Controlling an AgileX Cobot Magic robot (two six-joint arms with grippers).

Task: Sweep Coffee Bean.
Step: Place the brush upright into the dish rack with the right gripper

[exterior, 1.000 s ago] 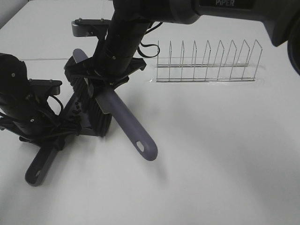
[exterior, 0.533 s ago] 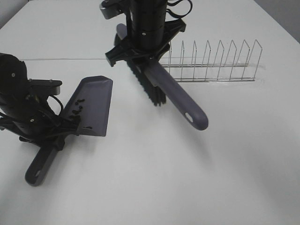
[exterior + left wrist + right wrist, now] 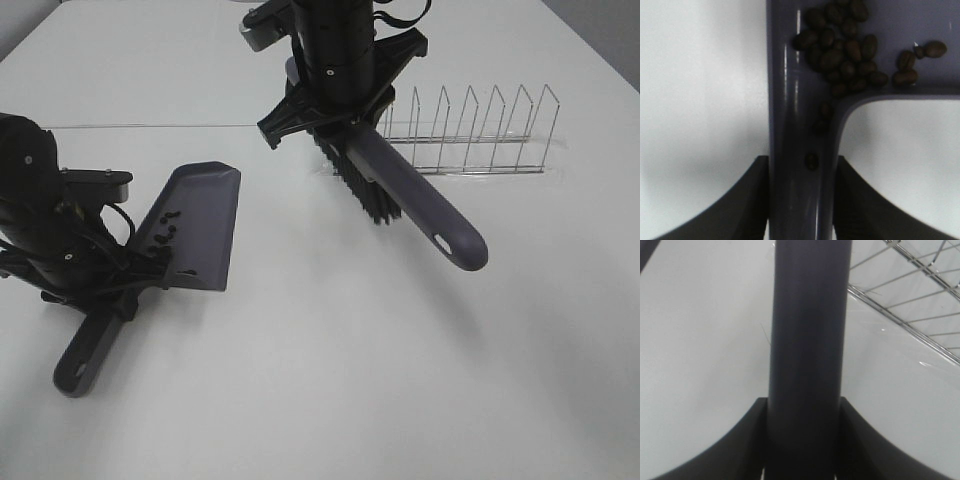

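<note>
Both grippers are clamping tools: the left gripper (image 3: 800,200) is squeezing the handle of the grey dustpan (image 3: 205,225), and the right gripper (image 3: 802,440) is gripping the brush (image 3: 420,205), tilted near the wire rack (image 3: 480,130). The coffee beans (image 3: 840,55) are lying clustered inside the dustpan, by its handle.

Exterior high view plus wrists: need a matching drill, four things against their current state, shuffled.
Things:
1. coffee beans
2. dustpan
3. brush
4. wire rack

States:
a. handle clamped in the right gripper
b. standing free, no gripper on it
c. piled in the pan near the handle
d. handle clamped in the left gripper

Pairs: 1-c, 2-d, 3-a, 4-b
</note>
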